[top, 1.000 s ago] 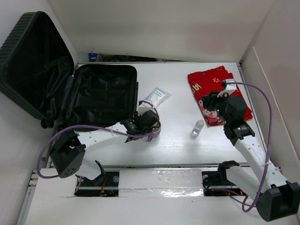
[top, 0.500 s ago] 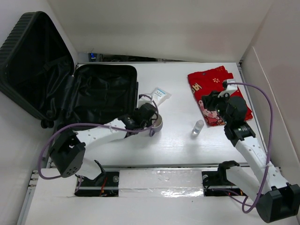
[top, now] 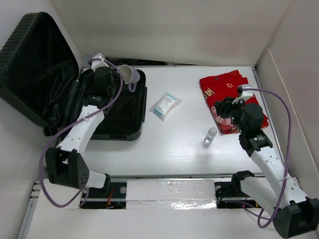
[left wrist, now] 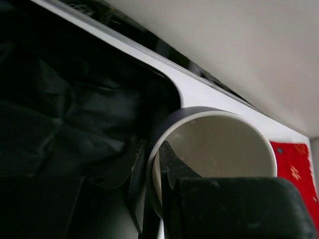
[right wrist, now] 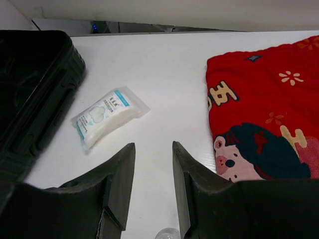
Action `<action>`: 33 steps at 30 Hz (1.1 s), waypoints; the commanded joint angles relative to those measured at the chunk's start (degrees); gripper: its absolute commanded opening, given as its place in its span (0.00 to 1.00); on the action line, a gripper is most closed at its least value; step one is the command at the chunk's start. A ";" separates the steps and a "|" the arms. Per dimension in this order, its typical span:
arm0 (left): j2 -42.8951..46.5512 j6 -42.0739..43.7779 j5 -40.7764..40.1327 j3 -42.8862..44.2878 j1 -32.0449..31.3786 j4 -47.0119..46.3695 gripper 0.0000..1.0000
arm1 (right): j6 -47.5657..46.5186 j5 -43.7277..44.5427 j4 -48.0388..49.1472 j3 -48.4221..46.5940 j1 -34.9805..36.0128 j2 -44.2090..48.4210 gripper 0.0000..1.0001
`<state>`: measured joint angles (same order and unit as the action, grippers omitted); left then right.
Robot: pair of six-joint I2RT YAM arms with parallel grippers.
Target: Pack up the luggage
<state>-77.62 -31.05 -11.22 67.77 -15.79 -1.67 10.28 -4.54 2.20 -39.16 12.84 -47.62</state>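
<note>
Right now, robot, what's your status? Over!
Left gripper shut on cup, over open luggage, far right corner. Right gripper open, empty, above table. Tissue pack, small bottle, red cloth not yet packed.

The left tool [left wrist: 152,169] pinches the rim of a cup [left wrist: 219,144], with one dark finger [left wrist: 135,172] against the grey outside wall and the other [left wrist: 172,167] inside the pale, empty bowl. The cup hangs tipped over the crumpled black fabric lining of the open suitcase [left wrist: 60,114], near its rounded corner. Beyond runs a strip of white tabletop [left wrist: 199,94], and a red printed cloth [left wrist: 294,159] shows at the right edge.
</note>
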 commanded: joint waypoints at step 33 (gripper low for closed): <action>-17.38 -5.86 -6.96 -7.56 11.84 8.96 0.00 | -1.06 0.49 1.58 -1.89 1.49 0.51 0.42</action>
<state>-95.37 -37.47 -8.64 62.22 -4.91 -0.19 10.04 -4.43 2.15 -39.16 13.96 -47.64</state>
